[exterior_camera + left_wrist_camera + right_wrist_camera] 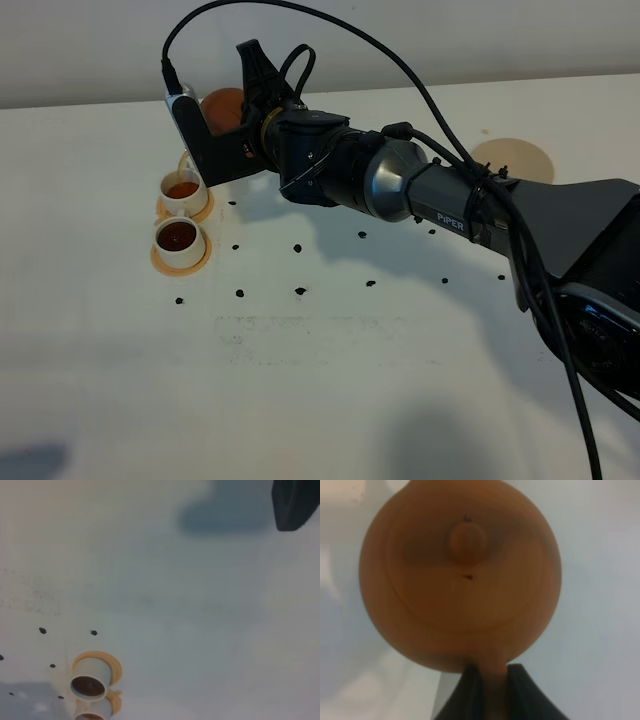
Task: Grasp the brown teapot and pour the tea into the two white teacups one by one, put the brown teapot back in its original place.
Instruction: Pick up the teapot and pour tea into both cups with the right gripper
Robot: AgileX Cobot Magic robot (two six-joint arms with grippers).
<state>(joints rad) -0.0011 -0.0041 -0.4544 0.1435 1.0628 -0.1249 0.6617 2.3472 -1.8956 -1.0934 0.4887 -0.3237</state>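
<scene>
Brown teapot (222, 108) hangs over the bench (330, 380) at ten o'clock, its loop handle clenched in the right tool (488, 690), just off the far teacup (186, 204) toward one o'clock. That cup and the near teacup (181, 256) both hold dark tea (177, 235), and the far one is still being poured. What is left is finishing that pour, then setting the pot on the bare coaster (512, 160) at two o'clock.

A reddish-brown teapot (460, 575); a white counter (330, 380) speckled with small black dots (300, 291). At nine o'clock, white teacups (190, 203) of dark red-brown tea (177, 235) on orange-tan saucers (160, 263). At two o'clock, a pale tan coaster (512, 160). Black-and-silver arm (400, 185).
</scene>
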